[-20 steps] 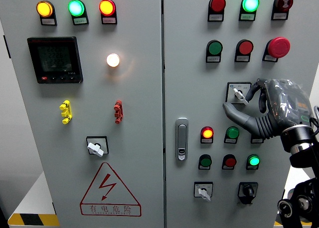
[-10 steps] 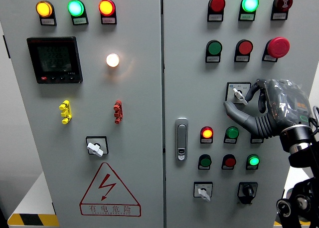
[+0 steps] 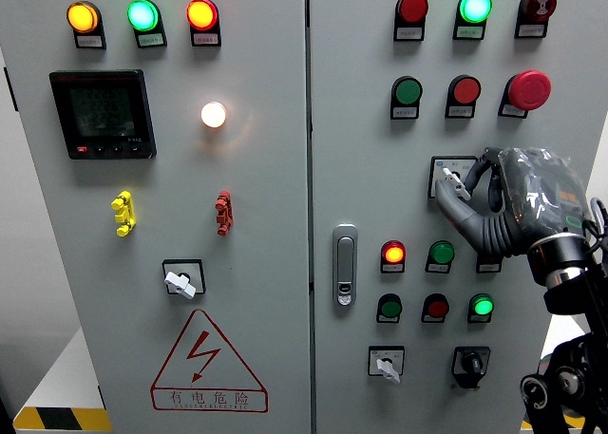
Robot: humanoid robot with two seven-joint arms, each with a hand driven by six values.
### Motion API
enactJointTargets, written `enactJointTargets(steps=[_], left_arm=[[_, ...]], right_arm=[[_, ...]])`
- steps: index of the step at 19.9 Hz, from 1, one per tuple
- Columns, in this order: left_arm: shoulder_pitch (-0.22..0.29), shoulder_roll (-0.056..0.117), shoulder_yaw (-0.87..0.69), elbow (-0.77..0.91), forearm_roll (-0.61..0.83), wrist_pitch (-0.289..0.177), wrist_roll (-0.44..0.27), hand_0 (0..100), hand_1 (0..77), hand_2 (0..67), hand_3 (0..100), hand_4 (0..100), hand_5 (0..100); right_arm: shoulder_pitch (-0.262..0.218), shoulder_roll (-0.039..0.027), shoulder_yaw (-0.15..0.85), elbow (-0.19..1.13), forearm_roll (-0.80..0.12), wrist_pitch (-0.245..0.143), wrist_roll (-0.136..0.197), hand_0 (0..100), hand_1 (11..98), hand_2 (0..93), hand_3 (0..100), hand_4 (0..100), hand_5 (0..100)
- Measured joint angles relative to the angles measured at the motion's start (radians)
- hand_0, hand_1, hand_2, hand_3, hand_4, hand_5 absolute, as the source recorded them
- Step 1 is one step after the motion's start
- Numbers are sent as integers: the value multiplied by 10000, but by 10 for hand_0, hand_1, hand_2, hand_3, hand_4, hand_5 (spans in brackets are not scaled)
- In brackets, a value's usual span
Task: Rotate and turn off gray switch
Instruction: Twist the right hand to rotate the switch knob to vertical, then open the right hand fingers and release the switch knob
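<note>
The gray rotary switch point(image 3: 448, 177) sits on a white square plate on the right cabinet door, below the green and red buttons. My right hand point(image 3: 457, 184), gray and wrapped in clear plastic, comes in from the right edge. Its thumb point(image 3: 454, 206) presses up against the knob from below left, and a curled finger point(image 3: 478, 171) closes on it from the right. Part of the plate is hidden by the hand. The knob's handle points up and to the left. My left arm is out of sight.
Two more gray switches point(image 3: 180, 282) point(image 3: 385, 366) and a black one point(image 3: 470, 363) sit lower down. Lit and unlit buttons point(image 3: 393, 254) lie just under my hand, and a red mushroom button point(image 3: 528, 89) just above it. The door handle point(image 3: 346, 264) is left of my hand.
My thumb has swung up from below the switch plate to the knob, closing the pinch. The hand has shifted slightly.
</note>
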Motion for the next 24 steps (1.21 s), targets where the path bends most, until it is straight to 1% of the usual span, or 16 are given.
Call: enactJointTargets(steps=[1,7,8,14,17,24], left_arm=[[0,0,0,0,0,0,0,885,0,133,187,82,109],[0,0,0,0,0,0,0,885,0,133,187,82,109],[0,0,0,0,0,0,0,885,0,133,187,82,109],[0,0,0,0,-6,0,0,884,0,133,187,82,109],[0,0,0,0,0,0,0,884,0,133,187,82,109],[0,0,0,0,-9,0,0,884,0,133,187,82,109]], right_arm=[[3,0,-5,0,0,0,-12,465,341,687,1000,1000,1000],[2,1,-12,2,-11,-4,-39,599,376,697,1000,1000,1000],[-4,2,-14,5,-21,-9,-60,640,375,702,1000,1000,1000],[-47,3,-25,78,-42,-14,-160,732,371,715,1000,1000,1000],[-53,2,-14,82,-45,-14,-171,761,368,720,1000,1000,1000],[-55,1,-14,91,-46,-13,-173,789,364,723,1000,1000,1000]])
